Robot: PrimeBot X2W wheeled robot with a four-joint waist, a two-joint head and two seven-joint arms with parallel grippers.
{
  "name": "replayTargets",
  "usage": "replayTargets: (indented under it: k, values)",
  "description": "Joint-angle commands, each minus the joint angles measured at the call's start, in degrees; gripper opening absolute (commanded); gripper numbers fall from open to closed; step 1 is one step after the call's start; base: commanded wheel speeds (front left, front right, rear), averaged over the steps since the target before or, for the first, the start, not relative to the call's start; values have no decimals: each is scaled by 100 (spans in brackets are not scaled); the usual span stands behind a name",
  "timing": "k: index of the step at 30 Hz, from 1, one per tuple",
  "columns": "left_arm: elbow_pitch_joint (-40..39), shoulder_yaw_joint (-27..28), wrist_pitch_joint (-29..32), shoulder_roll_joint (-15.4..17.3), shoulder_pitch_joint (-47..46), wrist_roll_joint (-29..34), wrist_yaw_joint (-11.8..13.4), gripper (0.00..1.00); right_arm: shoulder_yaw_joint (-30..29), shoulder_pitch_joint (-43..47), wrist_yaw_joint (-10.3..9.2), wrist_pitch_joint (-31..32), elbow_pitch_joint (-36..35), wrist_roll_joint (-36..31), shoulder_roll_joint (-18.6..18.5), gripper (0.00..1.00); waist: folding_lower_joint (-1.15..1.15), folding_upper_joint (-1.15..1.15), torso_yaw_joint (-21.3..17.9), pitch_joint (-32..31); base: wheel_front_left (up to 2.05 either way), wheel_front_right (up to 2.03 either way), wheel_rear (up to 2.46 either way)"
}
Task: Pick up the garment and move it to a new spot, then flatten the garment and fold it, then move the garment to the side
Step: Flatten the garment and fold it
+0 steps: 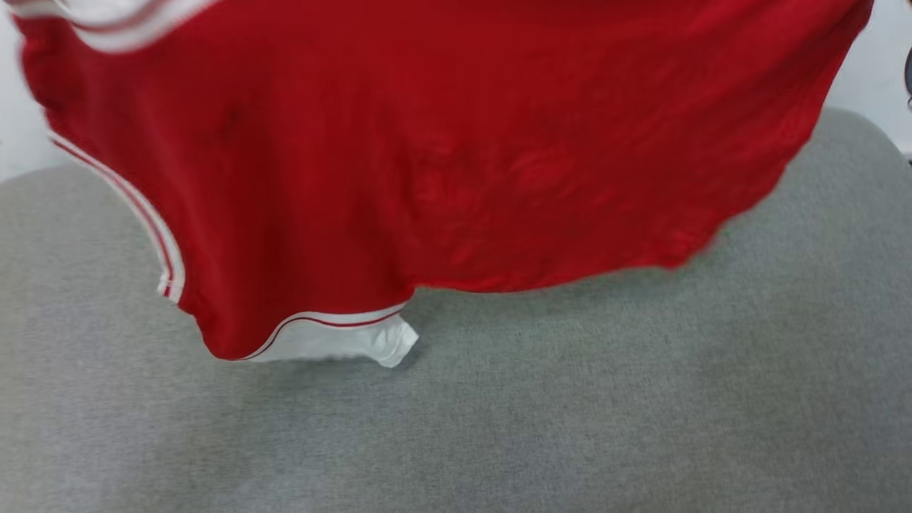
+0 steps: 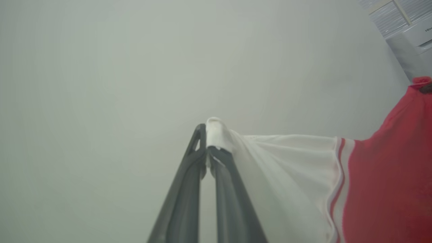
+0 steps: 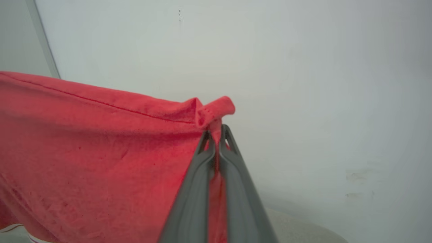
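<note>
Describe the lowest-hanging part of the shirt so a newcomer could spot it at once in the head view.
Start at the grey fabric surface across the bottom; above it the red garment hangs spread wide. At its lowest point, left of centre, a white sleeve pokes out, the one plain white patch along that bottom edge.

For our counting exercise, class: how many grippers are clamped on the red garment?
2. The left gripper pinches the white sleeve of the garment; the right gripper pinches its red stitched edge.
</note>
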Motion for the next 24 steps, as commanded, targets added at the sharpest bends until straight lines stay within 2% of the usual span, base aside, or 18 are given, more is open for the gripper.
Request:
replayTargets:
  k: [1, 5, 11, 17, 24]
  values:
    - [45, 45, 37, 42, -149, -18, -16, 0, -33, -91, -4, -26, -68, -55, 67, 0, 0, 0, -111, 170, 0, 0, 0]
    - [214, 116, 180, 121, -665, -1, -187, 0, -173, -319, -4, -36, -274, -219, 179, 0, 0, 0, -222, 598, 0, 0, 0]
    - [769, -63, 370, 18, -1701, 137, -635, 0, -251, -918, -4, -162, -288, -549, 328, 0, 0, 0, -295, 1444, 0, 0, 0]
    - [1894, -398, 363, -457, -3223, 505, -1072, 0, -190, -1891, -4, -565, 306, -1020, 399, 0, 0, 0, -272, 2245, 0, 0, 0]
    - [3370, -706, -46, -1186, -5067, 955, -1256, 0, -84, -3156, -5, -1280, 1367, -1660, 393, 0, 0, 0, -83, 2941, 0, 0, 0]
